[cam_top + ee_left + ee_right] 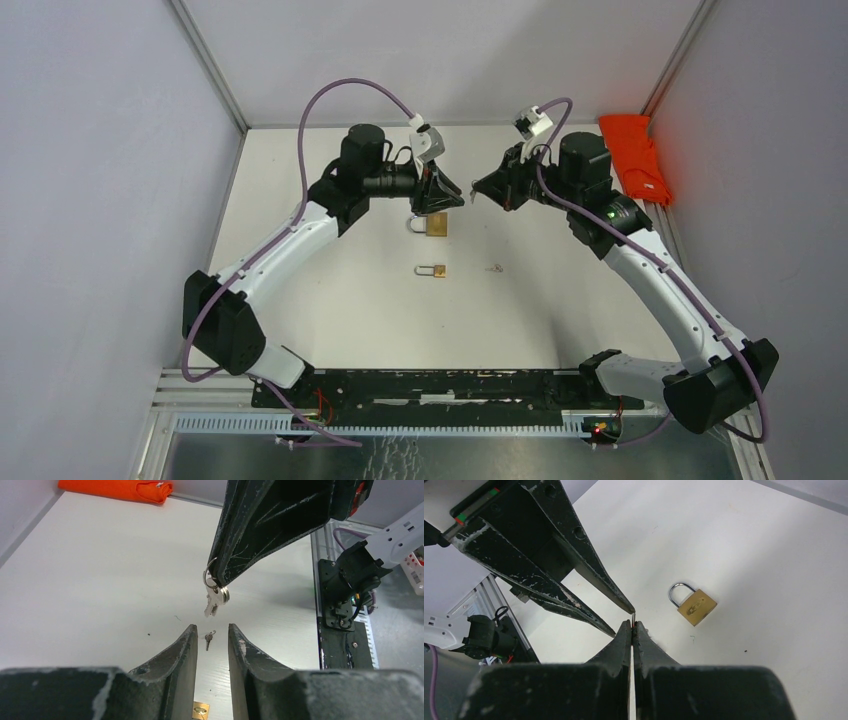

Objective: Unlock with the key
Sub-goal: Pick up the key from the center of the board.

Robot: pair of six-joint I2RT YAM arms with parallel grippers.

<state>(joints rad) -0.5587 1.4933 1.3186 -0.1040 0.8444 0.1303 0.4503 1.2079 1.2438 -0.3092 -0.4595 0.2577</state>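
Three steps look left: handing the keys to the left claw, fitting the key and turning it. The right claw (632,622), pressed together, pinches the key ring (216,594) in the air. The left claw (211,626) hangs spread and empty over the bigger padlock (436,227), which lies shut on the table (330,300).

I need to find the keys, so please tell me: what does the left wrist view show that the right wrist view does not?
Only the left wrist view: keys on a ring hanging from the shut right hand, a loose small key on the table, and an orange cloth. Only the right wrist view: a whole brass padlock lying flat. Both: the table, and the left hand close to the right hand.
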